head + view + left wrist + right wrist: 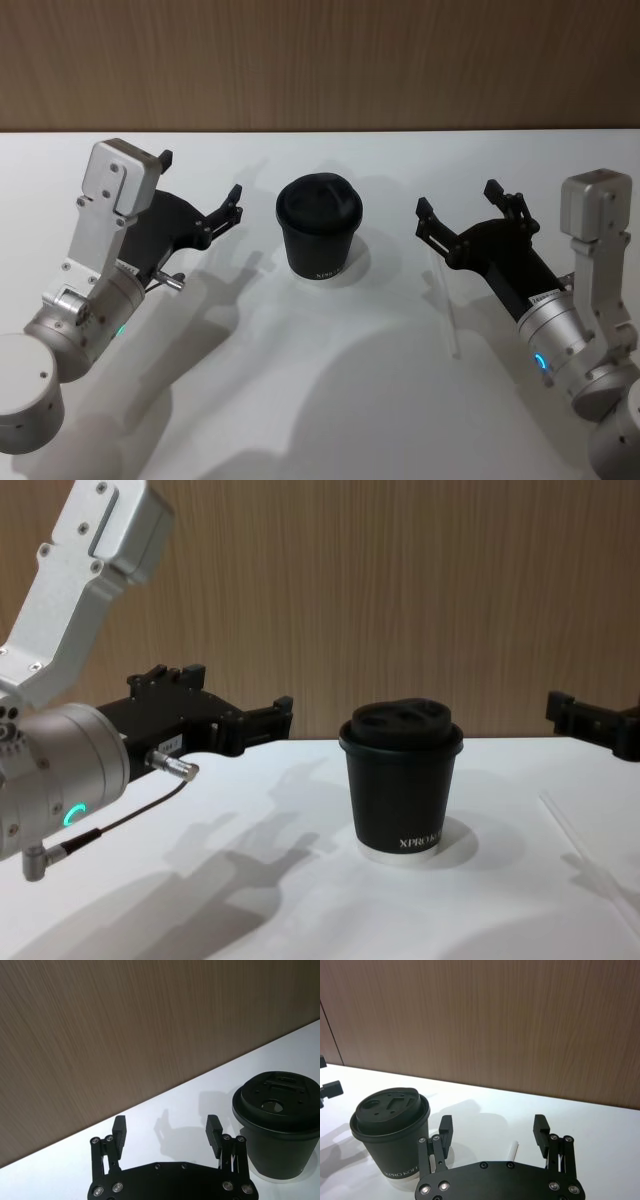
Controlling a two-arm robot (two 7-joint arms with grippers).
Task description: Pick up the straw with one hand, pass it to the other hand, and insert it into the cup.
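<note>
**While the straw lies flat, both my claws hang open**

Because the straw [450, 315] is white on a white table [330, 400], it is easy to lose — it lies flat to the right of the cup [318, 225], apart from it, one end below my right claw [457, 200]. That claw hovers above the table with its jaws spread wide and nothing between them. My left claw [200, 178], on the other side of the cup, is likewise spread and empty.

I judge the straw very light, stiff enough to keep its line but easy to crush, and smooth — likely to roll or skid if one finger nudges it first. I would take it near one end, across its length, with a gentle pinch, leaving most of it free for my left claw to grasp and the far tip bare for the hole in the lid [280, 1087].
</note>
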